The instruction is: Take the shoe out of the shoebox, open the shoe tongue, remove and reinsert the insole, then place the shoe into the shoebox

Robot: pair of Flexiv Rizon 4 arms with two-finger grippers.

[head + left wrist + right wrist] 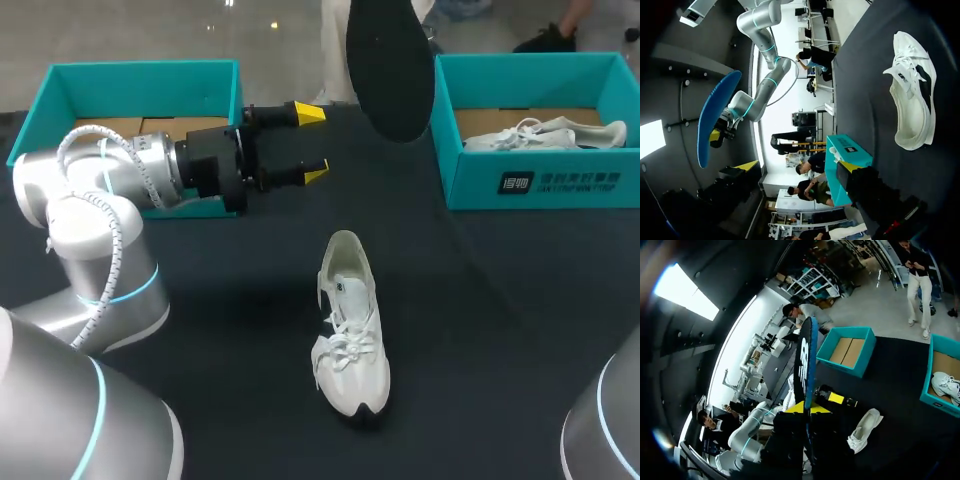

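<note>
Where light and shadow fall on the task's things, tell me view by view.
Head view: insole reads as a dark silhouette; shoe evenly lit. Left wrist view: shoe bright against the dark table. Right wrist view: right gripper mostly in shadow.

Can't see insole (390, 70) top in head view, cut by edge. Can't see lower part of boxed shoe (545, 135), hidden behind shoebox (480, 180) wall.

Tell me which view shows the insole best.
Left wrist view: the whole insole shows, blue face out, held aloft by the right gripper. The head view shows only its dark face, with one end out of frame and no gripper on it visible. The right wrist view shows it edge-on between the yellow tips.
</note>
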